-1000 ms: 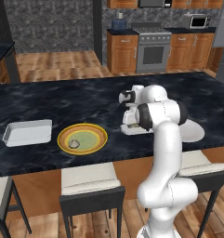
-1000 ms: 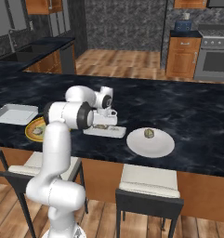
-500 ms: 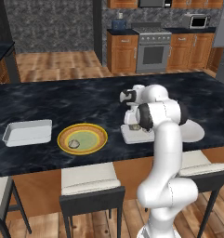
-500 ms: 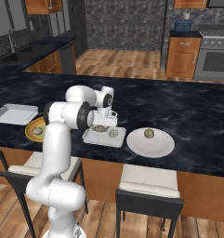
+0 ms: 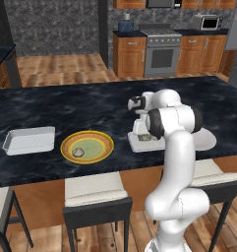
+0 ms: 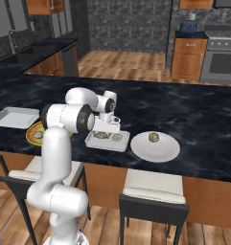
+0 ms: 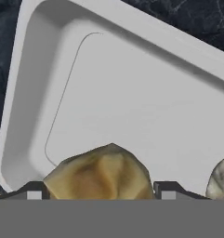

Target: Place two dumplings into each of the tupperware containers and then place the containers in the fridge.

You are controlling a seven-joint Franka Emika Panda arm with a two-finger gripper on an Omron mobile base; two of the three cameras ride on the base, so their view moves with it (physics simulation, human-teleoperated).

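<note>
My gripper (image 7: 100, 190) hangs low over the nearer tupperware container (image 7: 132, 93), shut on a tan wrinkled dumpling (image 7: 102, 174) that fills the gap between the fingertips. A second dumpling (image 7: 221, 179) lies in that container to one side. From the right base the gripper (image 6: 112, 130) stands over the same container (image 6: 95, 143); from the left base it is the gripper (image 5: 142, 133) above the container (image 5: 134, 143). The other tupperware container (image 5: 29, 140) sits empty at the far left of the counter. A tall grey slab (image 5: 236, 39) at the right edge may be the fridge.
A yellow-rimmed green plate (image 5: 66, 142) between the two containers holds one dumpling (image 5: 78, 152). A white round plate (image 6: 160, 150) right of the arm carries another dumpling (image 6: 154, 138). Stools stand along the counter's near edge; an oven (image 5: 162, 54) and cabinets line the back wall.
The hand has sunk slightly toward the container with the dumpling still between its fingers. That container has settled down too; nothing else on the counter has moved.
</note>
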